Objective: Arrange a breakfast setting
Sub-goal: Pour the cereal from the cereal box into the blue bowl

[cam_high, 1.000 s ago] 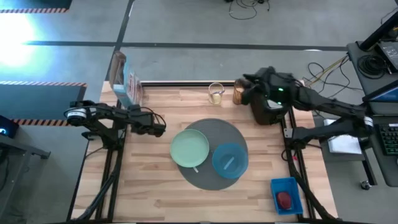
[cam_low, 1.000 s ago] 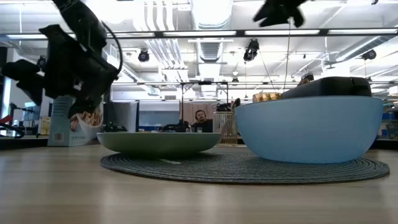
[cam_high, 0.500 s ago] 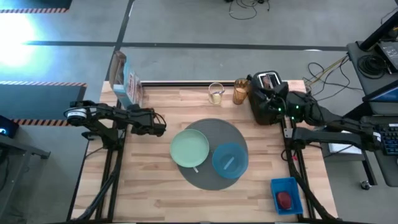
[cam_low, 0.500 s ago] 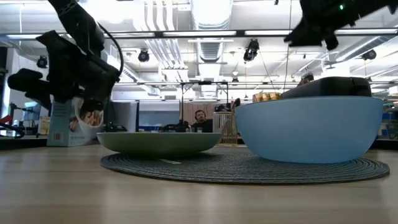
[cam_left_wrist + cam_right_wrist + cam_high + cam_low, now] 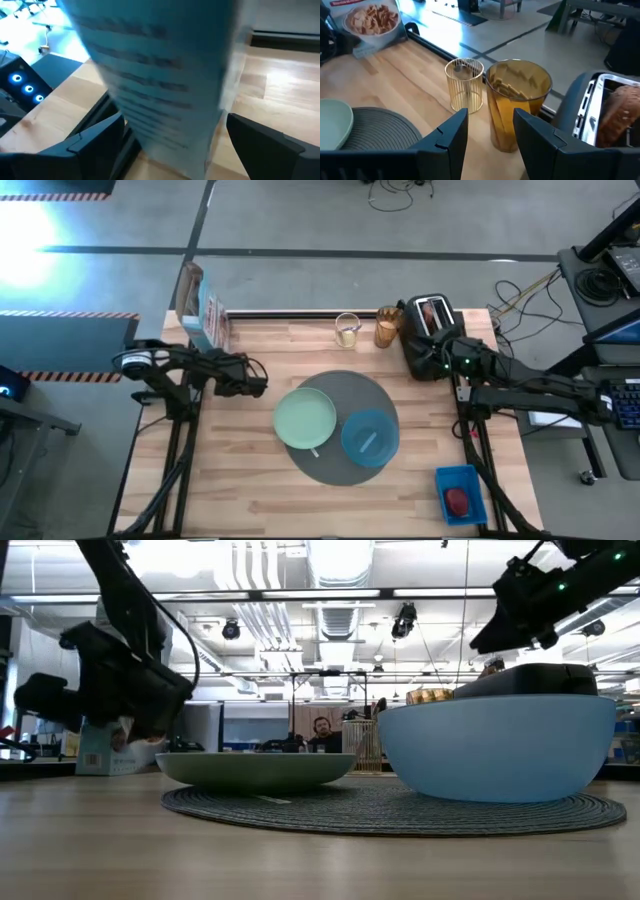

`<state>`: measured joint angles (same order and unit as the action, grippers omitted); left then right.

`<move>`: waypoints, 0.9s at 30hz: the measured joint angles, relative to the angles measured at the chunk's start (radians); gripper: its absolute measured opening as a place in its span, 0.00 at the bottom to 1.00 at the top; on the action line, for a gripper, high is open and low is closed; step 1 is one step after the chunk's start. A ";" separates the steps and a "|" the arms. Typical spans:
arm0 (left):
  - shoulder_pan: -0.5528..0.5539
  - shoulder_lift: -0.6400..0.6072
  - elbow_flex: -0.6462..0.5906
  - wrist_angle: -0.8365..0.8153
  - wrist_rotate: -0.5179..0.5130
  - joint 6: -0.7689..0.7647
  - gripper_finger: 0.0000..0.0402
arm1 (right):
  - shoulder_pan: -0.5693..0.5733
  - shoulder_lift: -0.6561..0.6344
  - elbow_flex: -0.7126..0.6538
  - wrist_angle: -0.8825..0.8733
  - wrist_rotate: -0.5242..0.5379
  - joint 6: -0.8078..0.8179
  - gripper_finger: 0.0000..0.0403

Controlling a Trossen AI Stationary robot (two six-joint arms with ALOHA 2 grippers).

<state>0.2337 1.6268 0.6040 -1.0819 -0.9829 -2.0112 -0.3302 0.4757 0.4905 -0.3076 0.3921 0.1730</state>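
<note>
A round dark-grey mat (image 5: 355, 388) lies mid-table and bears a pale green plate (image 5: 305, 420) and a blue bowl (image 5: 370, 437). At the far edge stand an amber glass (image 5: 387, 328) and a black toaster (image 5: 428, 340) with a brown toast slice (image 5: 620, 112) in its slot. The blue cereal box (image 5: 203, 315) stands upright at the far left corner. My left gripper (image 5: 175, 132) is open, with the box's lower part (image 5: 165, 100) between its fingers. My right gripper (image 5: 490, 117) is open in the air, holding nothing, level with the amber glass (image 5: 517, 100) and short of it. My left gripper has the cereal box's lower part (image 5: 150, 125) between its two open fingers, coming at it nearly level. The view is blurred, and I cannot tell whether either finger touches the box.
A clear ribbed glass (image 5: 347, 330) stands just left of the amber one. A blue tray (image 5: 470, 480) at the near right corner holds a small red food piece (image 5: 458, 501). Bare wood shows along the near edge and left of the mat.
My right gripper has come down and drawn back toward the table's right edge, from above the amber glass and the toaster's left end. My left gripper has sunk a little and rolled, moving onto the cereal box. The gap between the fingers has not changed on either.
</note>
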 joint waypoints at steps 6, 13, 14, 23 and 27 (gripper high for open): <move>0.026 0.069 0.004 0.036 -0.006 0.009 0.83 | 0.000 -0.060 0.011 -0.025 0.000 0.000 0.37; 0.026 0.108 0.004 0.038 -0.012 -0.018 0.76 | 0.000 -0.161 -0.005 -0.025 0.000 0.000 0.37; 0.026 0.110 0.004 0.038 -0.013 -0.019 0.74 | 0.000 -0.175 -0.009 -0.025 0.000 0.000 0.37; 0.032 0.112 0.002 0.040 -0.036 -0.058 0.60 | 0.000 -0.330 -0.083 -0.033 0.000 0.000 0.37; 0.034 0.116 0.002 0.043 -0.046 -0.060 0.52 | 0.000 -0.424 -0.129 -0.022 0.001 0.000 0.37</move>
<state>0.2676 1.7432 0.6056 -1.0393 -1.0292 -2.0708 -0.3298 0.0522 0.3613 -0.3301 0.3927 0.1730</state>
